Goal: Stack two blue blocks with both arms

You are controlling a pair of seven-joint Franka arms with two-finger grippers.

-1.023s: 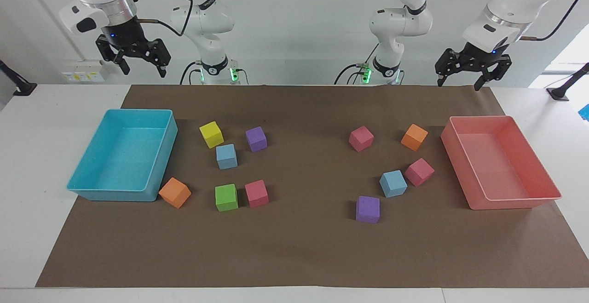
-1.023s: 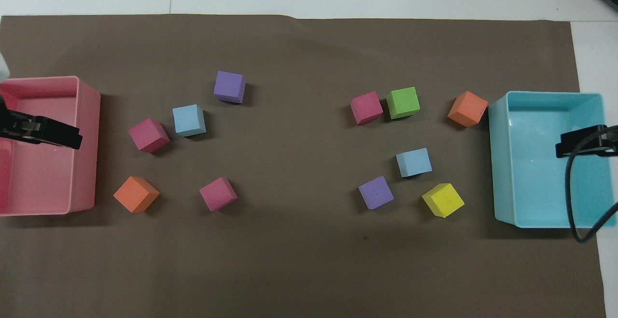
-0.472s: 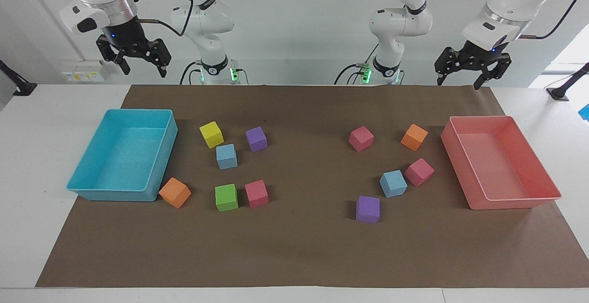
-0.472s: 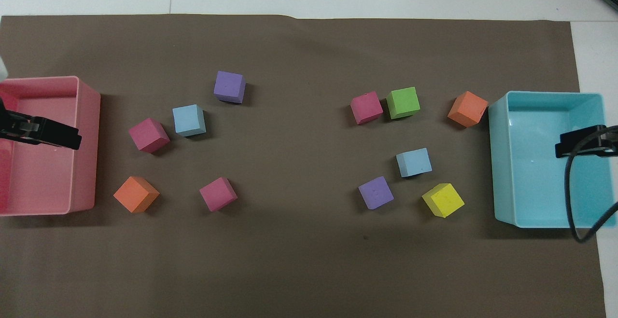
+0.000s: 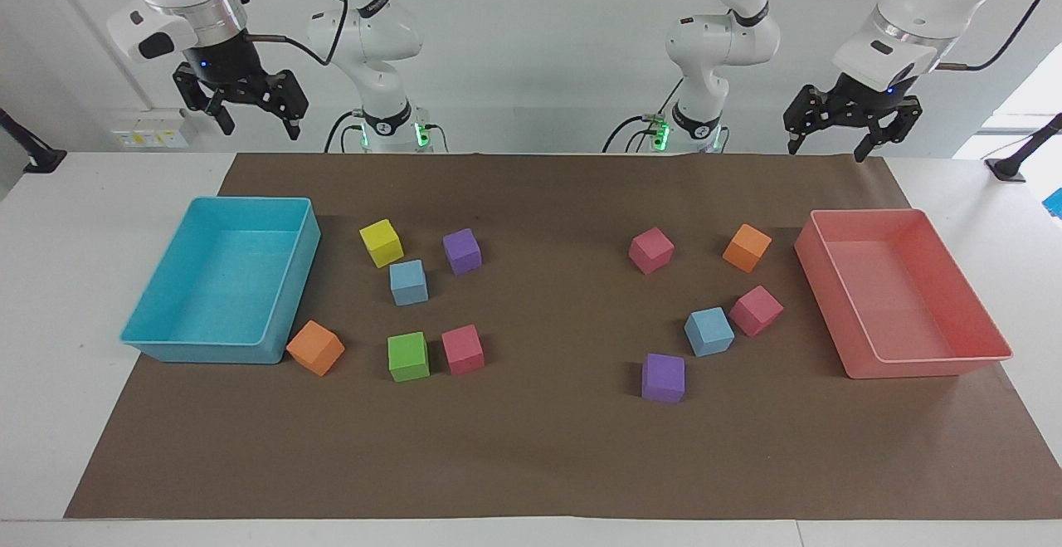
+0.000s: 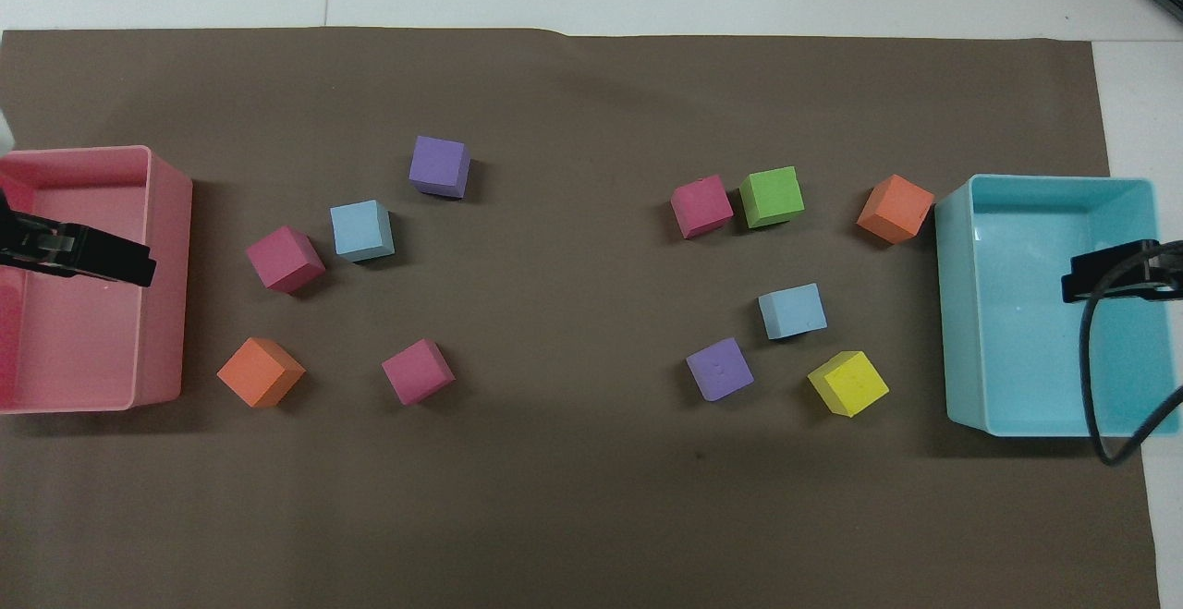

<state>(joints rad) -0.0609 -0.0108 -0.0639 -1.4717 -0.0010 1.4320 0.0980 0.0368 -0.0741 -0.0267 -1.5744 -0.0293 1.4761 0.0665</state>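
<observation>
End effectors (image 5: 832,146) (image 5: 255,124) gape, facing view only.

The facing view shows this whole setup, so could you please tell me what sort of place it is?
Probably a robotics lab test bench: four white jointed robot arms mounted at a table under brown paper, with coloured foam cubes and two plastic trays laid out.

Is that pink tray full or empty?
Empty. The pink tray shows only its bare floor in both views; every cube lies outside it on the brown mat.
</observation>
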